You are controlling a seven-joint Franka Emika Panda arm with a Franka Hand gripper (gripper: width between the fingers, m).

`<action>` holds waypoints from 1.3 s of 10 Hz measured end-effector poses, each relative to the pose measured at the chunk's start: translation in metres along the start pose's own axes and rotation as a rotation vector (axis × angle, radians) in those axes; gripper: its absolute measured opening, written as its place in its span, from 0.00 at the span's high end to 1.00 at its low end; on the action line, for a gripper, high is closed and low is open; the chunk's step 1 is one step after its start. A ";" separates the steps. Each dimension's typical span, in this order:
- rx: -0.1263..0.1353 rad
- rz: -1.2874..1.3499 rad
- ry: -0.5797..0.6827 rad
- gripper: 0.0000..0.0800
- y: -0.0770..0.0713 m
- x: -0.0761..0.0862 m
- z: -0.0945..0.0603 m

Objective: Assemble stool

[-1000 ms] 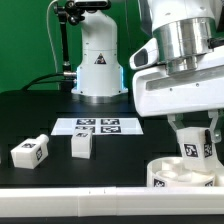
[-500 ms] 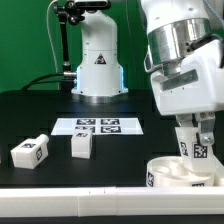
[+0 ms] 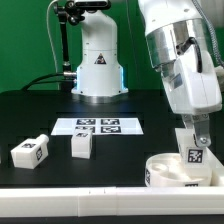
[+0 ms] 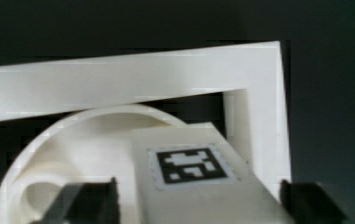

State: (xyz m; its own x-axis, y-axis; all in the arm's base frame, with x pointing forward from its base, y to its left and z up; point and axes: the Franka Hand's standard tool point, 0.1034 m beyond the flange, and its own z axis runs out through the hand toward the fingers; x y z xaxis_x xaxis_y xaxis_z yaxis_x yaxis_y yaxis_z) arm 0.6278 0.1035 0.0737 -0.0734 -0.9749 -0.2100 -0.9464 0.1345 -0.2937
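Note:
My gripper (image 3: 194, 138) is at the exterior view's right, opening around a white blocky stool leg (image 3: 193, 152) with a square tag. It is letting go of the leg, and the leg's lower end reaches into the round white seat (image 3: 165, 172) at the table's front. In the wrist view the leg (image 4: 192, 165) sits between my two dark fingers (image 4: 92, 200), over the seat (image 4: 76, 140). Two more legs (image 3: 30, 151) (image 3: 82, 145) lie on the black table at the exterior view's left.
The marker board (image 3: 98, 126) lies flat mid-table in front of the white robot base (image 3: 98, 65). A white L-shaped rail (image 4: 245, 75) runs close round the seat in the wrist view. The table's front edge is just beyond the seat.
My wrist has turned and tilted over the seat, with the leg still in it. The leg has stayed at about the same height over the seat. The two loose legs have not moved.

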 end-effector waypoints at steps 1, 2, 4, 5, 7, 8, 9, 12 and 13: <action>-0.001 -0.041 -0.001 0.30 -0.001 0.000 -0.001; 0.005 -0.094 -0.002 0.21 -0.004 0.001 -0.006; 0.018 -0.134 -0.011 0.19 -0.012 -0.002 -0.019; 0.027 -0.245 -0.010 0.19 -0.013 -0.001 -0.026; 0.023 -0.398 -0.006 0.19 -0.010 0.000 -0.025; 0.023 -0.454 -0.006 0.19 -0.010 0.000 -0.025; 0.023 -0.504 -0.005 0.19 -0.010 0.000 -0.025; -0.013 -0.859 0.014 0.19 -0.010 -0.007 -0.027; -0.010 -0.988 0.030 0.19 -0.011 -0.001 -0.025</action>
State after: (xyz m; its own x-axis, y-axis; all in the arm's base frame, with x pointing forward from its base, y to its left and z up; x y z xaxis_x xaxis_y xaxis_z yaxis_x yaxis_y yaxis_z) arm 0.6298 0.0985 0.1007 0.7431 -0.6524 0.1489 -0.5892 -0.7433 -0.3167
